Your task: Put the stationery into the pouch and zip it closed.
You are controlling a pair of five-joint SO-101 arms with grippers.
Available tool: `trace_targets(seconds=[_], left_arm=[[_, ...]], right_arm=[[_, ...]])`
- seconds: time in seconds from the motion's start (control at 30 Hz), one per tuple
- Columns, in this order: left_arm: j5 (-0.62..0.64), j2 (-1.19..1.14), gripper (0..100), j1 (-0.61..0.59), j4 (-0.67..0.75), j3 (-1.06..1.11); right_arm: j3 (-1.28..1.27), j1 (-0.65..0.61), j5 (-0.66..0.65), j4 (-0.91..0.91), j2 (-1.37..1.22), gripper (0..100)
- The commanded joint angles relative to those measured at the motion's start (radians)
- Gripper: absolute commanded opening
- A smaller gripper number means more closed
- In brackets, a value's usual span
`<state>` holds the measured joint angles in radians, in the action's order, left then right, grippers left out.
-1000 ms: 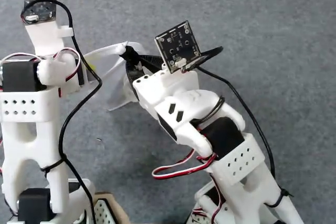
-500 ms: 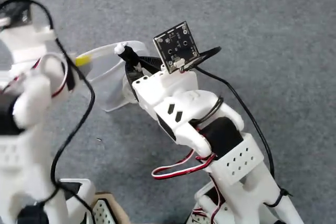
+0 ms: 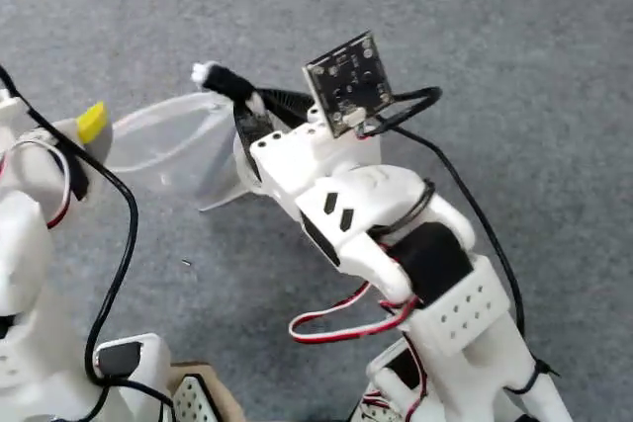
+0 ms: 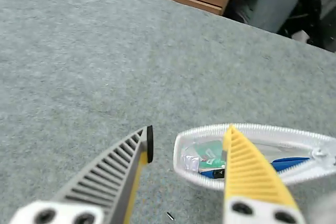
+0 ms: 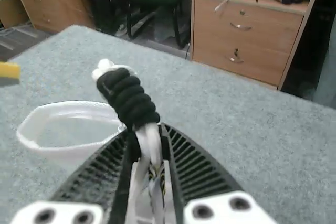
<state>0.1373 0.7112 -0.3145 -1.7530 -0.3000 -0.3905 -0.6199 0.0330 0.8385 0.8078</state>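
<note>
Two arms work over the grey counter (image 3: pixel 514 66), with a clear plastic pouch (image 3: pixel 173 145) between them. The right tool (image 3: pixel 247 111) is clamped on the pouch's zip end. In the right wrist view, its black ribbed fingers (image 5: pixel 107 166) press together on a white strip, and the zip pull (image 5: pixel 126 98), wound in black cord with a white tip, sticks up just above them.

The pouch stretches away from that grip toward the left arm, and its white-toothed mouth gapes open. In the left wrist view the stationery (image 4: pixel 207 157) lies inside the pouch. A green piece sits near the closed end of the mouth and a blue pen (image 4: pixel 290 161) lies further along.

The left tool (image 4: pixel 189 135) stands wide apart, with one grey finger and one yellow finger (image 4: pixel 247 171). The yellow finger sits in front of the pouch opening, and the grey finger is off to the side over bare counter. In the high view the yellow tip (image 3: pixel 91 122) is just beside the far end of the pouch. Whether it touches the plastic cannot be told.

A wooden drawer unit (image 5: pixel 239 40) stands beyond the counter's edge.
</note>
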Motion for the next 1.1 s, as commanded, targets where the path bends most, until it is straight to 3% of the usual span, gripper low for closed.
trace_targets(seconds=[0.0, 0.93, 1.07], left_arm=[[0.009, 0.017, 24, -0.033, -0.005, -0.028], [0.014, 0.02, 23, -0.03, -0.005, 0.245], [0.068, 0.02, 24, -0.028, -0.005, 0.277]], right_arm=[[0.11, 0.011, -0.003, -0.002, 0.013, 1.1], [0.346, 0.092, -0.003, -0.002, 0.005, 1.1], [0.384, 0.095, -0.003, -0.002, 0.007, 1.1]])
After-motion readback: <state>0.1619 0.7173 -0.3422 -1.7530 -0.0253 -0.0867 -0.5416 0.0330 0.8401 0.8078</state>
